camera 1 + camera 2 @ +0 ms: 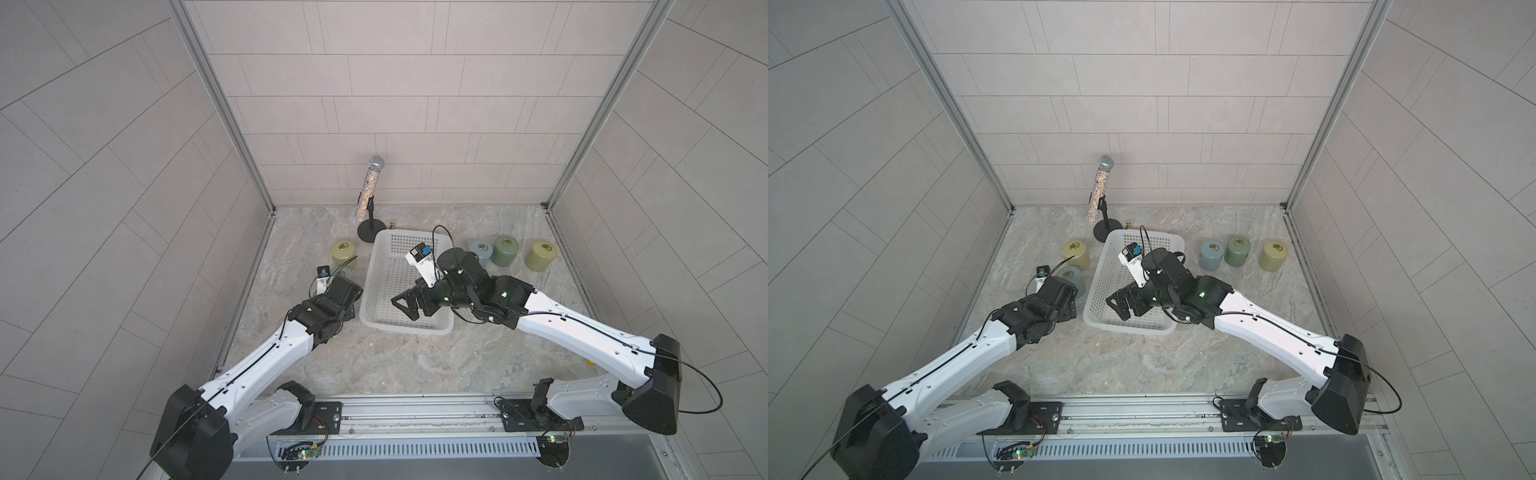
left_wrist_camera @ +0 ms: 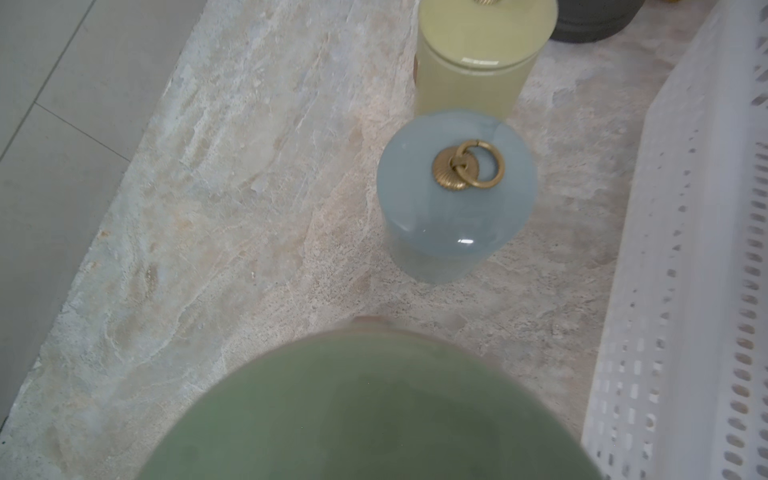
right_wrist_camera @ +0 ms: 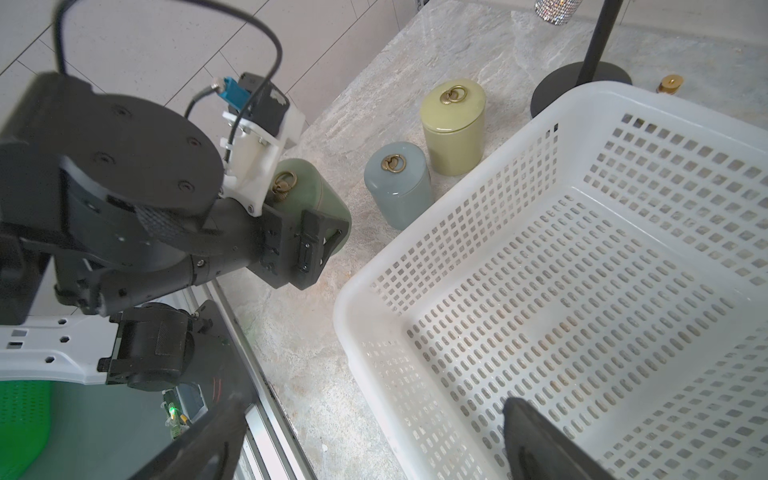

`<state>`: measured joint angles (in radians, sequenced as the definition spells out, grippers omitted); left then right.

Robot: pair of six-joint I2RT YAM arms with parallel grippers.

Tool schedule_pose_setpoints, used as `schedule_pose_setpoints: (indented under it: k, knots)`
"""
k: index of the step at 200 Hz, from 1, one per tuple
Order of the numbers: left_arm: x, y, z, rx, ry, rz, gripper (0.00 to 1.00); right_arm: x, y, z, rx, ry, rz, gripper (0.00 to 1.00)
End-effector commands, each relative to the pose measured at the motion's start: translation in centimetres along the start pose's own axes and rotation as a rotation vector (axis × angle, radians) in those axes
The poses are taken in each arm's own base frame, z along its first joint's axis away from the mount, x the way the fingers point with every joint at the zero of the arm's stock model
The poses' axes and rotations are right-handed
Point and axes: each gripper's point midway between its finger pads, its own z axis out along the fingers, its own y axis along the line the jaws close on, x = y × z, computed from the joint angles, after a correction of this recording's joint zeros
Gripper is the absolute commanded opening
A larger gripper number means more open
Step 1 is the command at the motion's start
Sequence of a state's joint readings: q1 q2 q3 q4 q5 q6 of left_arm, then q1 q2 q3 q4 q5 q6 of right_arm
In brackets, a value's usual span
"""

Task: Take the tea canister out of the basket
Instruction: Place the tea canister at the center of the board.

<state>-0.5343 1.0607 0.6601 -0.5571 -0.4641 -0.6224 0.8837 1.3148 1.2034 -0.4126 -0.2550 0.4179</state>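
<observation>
The tea canister (image 3: 318, 195), glazed green, is shown outside the basket (image 1: 407, 331), just beyond its left long rim and above the marble table (image 1: 415, 365). It is clamped across its body by the left gripper (image 3: 322, 226). Its long axis is leaned well off vertical: the lid with the brass ring is turned toward the left wrist, the base away from it; whether the base touches the table cannot be told. Just beside it a blue-grey canister (image 3: 397, 187) and a yellow-green canister (image 3: 453, 129) are stood upright between the basket's left wall and the table's left edge. The right gripper (image 1: 406, 306) is held over the near end of the basket with its jaws spread wide and nothing between them; the bare lattice floor is seen below it. Right of the basket three further canisters (image 1: 504, 249) are lined up, well apart from it. Behind the far rim a microphone stand (image 1: 371, 230) is placed. Bare marble is shown between the near rim and the front rail (image 1: 415, 409).
</observation>
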Motion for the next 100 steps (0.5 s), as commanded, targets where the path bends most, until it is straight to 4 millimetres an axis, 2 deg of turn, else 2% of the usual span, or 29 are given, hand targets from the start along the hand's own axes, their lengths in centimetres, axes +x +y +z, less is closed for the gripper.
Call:
schedule_pose_setpoints:
  k: [1, 57, 100]
  knots:
    - [-1.4, -0.5, 0.4, 0.029, -0.088, -0.106, 0.87, -0.4, 0.3, -0.6, 0.005, -0.006, -0.017, 1.0]
    - [1.0, -1.2, 2.7, 0.05, -0.059, -0.12, 0.87, -0.3, 0.0, -0.6, 0.021, 0.003, -0.017, 1.0]
    - [2.0, -1.5, 4.0, 0.033, -0.033, -0.109, 0.87, -0.4, 0.0, -0.5, 0.027, 0.006, -0.015, 1.0]
